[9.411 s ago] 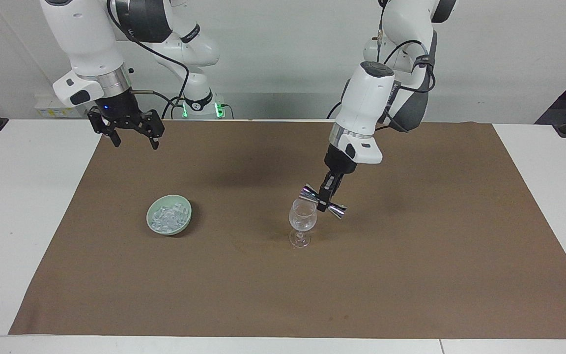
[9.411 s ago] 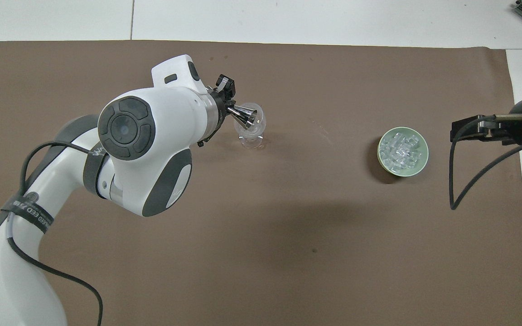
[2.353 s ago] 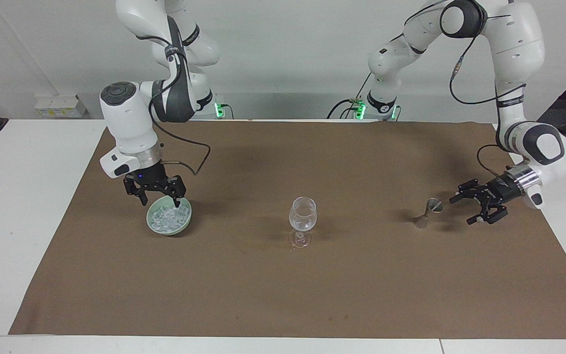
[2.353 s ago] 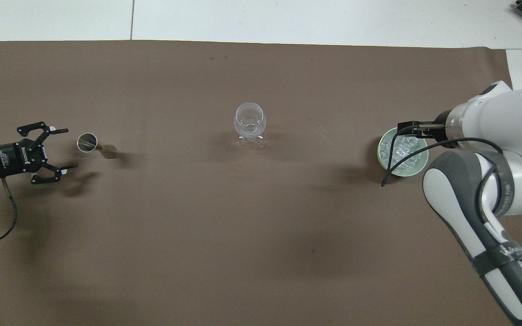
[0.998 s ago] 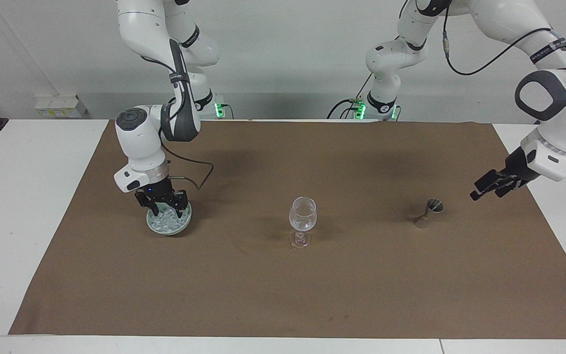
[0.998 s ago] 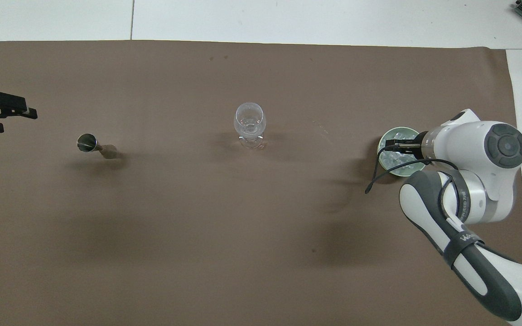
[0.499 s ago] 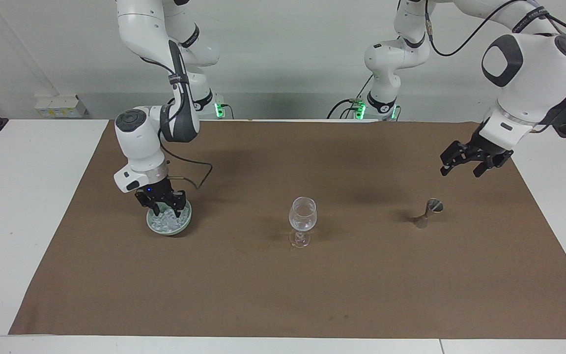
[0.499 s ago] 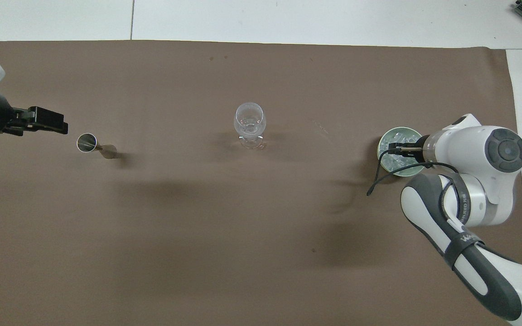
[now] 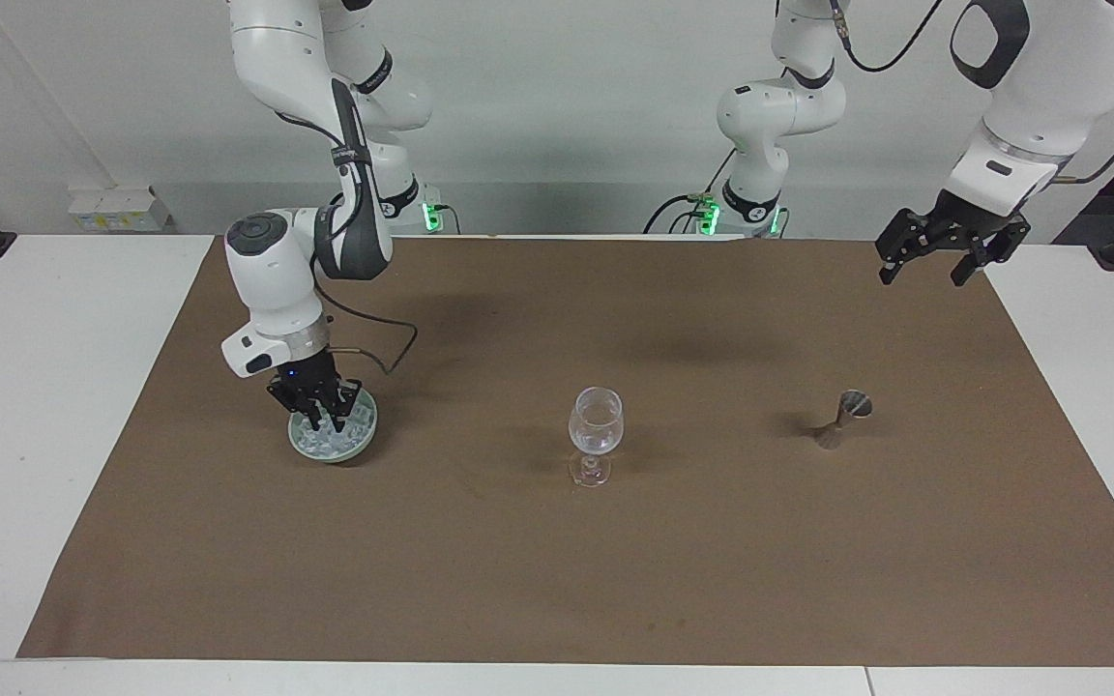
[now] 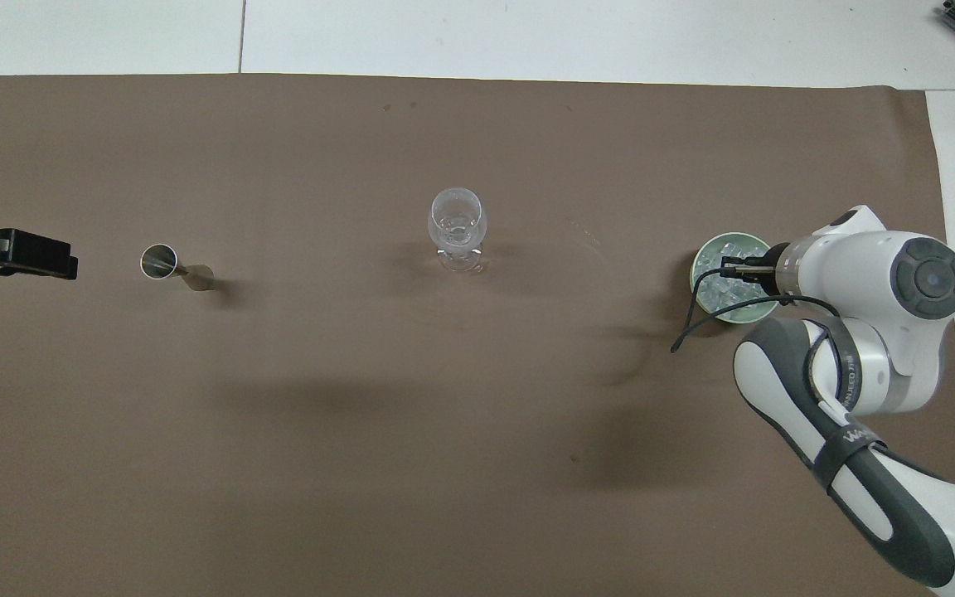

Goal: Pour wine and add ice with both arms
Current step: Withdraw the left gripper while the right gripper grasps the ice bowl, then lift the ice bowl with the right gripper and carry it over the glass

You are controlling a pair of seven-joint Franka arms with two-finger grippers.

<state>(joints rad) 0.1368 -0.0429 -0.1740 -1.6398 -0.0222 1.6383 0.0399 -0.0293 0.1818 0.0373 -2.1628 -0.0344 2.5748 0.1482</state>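
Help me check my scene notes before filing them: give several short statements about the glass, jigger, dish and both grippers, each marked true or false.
1. The right gripper is down in the ice of the green dish. True.
2. The left gripper holds the jigger. False: it hangs open in the air, the jigger standing alone on the mat.
3. The wine glass lies on its side. False: it stands upright.
4. The right gripper has shut. True.
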